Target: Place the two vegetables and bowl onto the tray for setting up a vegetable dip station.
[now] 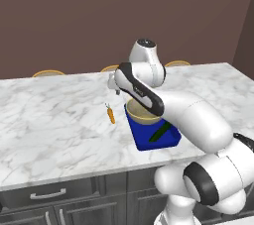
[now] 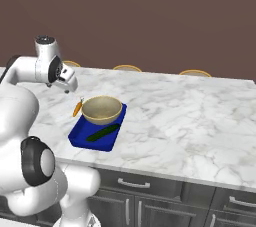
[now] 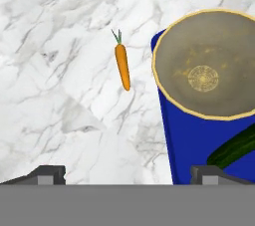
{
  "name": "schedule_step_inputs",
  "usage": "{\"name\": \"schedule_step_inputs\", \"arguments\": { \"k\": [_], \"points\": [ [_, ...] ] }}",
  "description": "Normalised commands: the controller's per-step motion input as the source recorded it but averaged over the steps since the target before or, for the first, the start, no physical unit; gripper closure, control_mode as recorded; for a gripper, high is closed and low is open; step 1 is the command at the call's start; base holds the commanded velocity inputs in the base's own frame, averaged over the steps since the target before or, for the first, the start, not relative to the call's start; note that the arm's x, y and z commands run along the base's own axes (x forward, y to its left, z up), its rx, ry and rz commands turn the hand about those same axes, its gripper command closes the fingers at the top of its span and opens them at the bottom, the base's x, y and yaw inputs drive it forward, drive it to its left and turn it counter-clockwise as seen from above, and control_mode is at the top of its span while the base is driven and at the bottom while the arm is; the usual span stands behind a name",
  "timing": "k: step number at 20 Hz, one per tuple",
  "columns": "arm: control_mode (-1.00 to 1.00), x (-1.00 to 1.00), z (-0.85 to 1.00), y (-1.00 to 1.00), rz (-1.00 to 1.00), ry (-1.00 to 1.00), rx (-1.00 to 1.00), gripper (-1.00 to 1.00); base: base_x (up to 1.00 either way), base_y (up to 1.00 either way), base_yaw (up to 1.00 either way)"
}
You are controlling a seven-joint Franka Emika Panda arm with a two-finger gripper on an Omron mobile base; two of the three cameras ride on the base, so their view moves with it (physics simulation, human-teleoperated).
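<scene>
- White marble desk is stretching across a kitchen with a plain brown wall behind it and dark cabinet drawers below its near edge.
- Sitting near the desk's front edge is the blue tray, with the tan bowl resting on its far end and the dark green cucumber lying diagonally on its near end.
- Lying on the bare marble just left of the tray, close to the bowl but not touching it, is the orange carrot, green top pointing away from the robot.
- Hovering above the desk beyond the carrot and bowl, the tool is standing fully open and holding nothing; its two dark fingertips are showing wide apart in the hand view.
- Judging by this layout, the carrot is the only item left to move, so picking it up looks like the step in hand.
- Doing it well probably means centring the tool over the carrot's thick middle, turning the hand so the jaws close across its narrow width, and descending straight down, keeping clear of the bowl rim.
- Setting it down on the free strip of tray near the cucumber seems safest.
- From the hand view, the bowl's mottled inside and the carrot's exact heading are showing clearly.
- From the base views, three tan-rimmed discs along the far edge are showing.
</scene>
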Motion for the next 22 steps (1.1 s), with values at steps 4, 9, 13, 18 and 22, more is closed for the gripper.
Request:
{"name": "schedule_step_inputs", "arguments": {
  "k": [4, 9, 13, 18, 22],
  "points": [
    [-1.00, 0.01, -0.29, 0.14, 0.00, 0.00, -0.13, -1.00, 0.00, 0.00, 0.00],
    [-1.00, 0.00, -0.20, 0.14, 0.00, 0.00, -0.10, -1.00, 0.00, 0.00, 0.00],
    [-1.00, 0.08, -0.03, 0.07, 0.00, 0.00, -0.02, -1.00, 0.00, 0.00, 0.00],
    [-1.00, 0.27, -0.05, 0.00, 0.00, 0.01, 0.00, -1.00, 0.00, 0.00, 0.00],
    [-1.00, 0.17, -0.23, 0.01, 0.00, 0.00, 0.00, -1.00, 0.00, 0.00, 0.00]
  ]
}}
